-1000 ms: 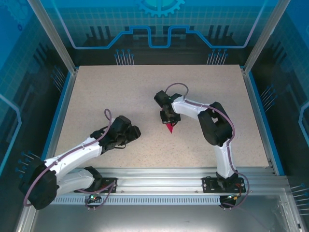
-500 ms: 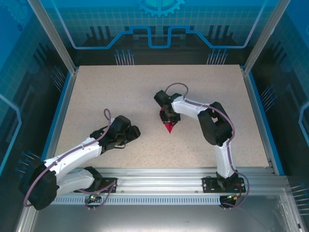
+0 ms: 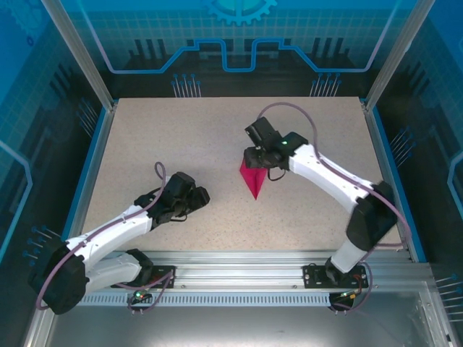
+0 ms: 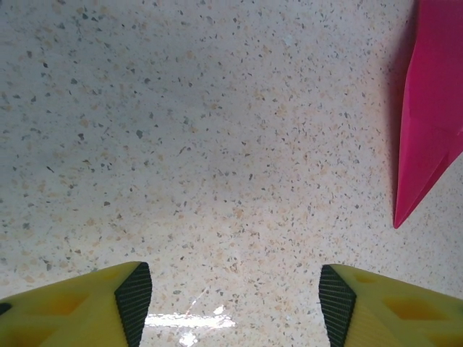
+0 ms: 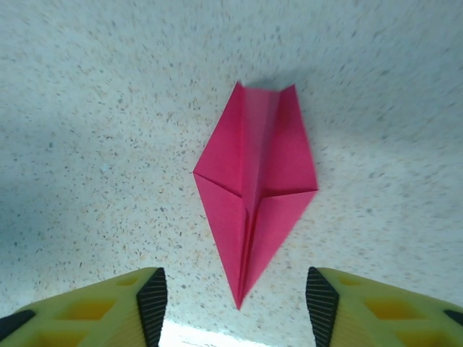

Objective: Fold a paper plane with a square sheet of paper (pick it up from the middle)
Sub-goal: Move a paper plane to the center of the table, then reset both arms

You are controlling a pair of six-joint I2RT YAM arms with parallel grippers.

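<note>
The square sheet of paper stands folded as the paper plane (image 3: 253,180), a magenta-pink kite-shaped dart with a centre crease, lying free on the table with its sharp tip toward the near edge. In the right wrist view the paper plane (image 5: 257,184) lies on the table below my right gripper (image 5: 235,303), its tip coming close to the gap between the open, empty fingers. From above, the right gripper (image 3: 259,162) hovers over the plane's far end. My left gripper (image 3: 203,196) rests low to the left of the plane, open and empty (image 4: 235,303), with the plane's tip (image 4: 427,123) at its far right.
The speckled beige table (image 3: 173,130) has blue rails along its left and right sides and an aluminium rail with both arm bases at the near edge. Transparent blue walls enclose the back and sides.
My right gripper has opened and let go of the paper plane, and the arm has lifted nearly straight up. The plane is now less covered from above. The left arm has stayed put.
</note>
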